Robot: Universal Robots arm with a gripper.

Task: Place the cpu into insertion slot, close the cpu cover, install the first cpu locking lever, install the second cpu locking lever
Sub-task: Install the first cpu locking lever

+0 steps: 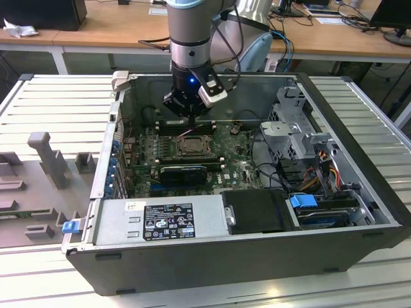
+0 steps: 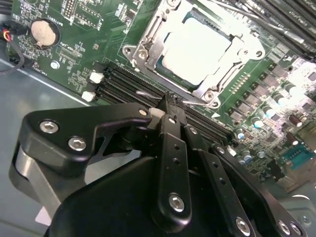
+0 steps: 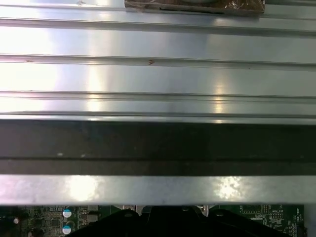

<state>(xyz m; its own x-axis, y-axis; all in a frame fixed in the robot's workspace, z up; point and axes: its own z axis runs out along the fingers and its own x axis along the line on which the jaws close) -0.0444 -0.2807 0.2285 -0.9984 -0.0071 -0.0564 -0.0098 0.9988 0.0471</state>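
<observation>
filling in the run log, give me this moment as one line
cpu: seated in insertion slot | cpu cover: closed over it | gripper: shut, empty, beside the slot

cpu [image 2: 197,49]: 1 | cpu cover [image 2: 148,37]: 1 | insertion slot [image 1: 191,145]: 1 | gripper [image 2: 169,106]: 1 | coin cell battery [image 2: 42,32]: 1 | blue clips [image 1: 303,201]: 2, near left and near right | computer case [image 1: 212,253]: 1

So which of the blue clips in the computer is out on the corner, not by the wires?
The small blue clip at the case's outside corner, on the exterior view's left; the other blue clip sits inside among cables.
</observation>
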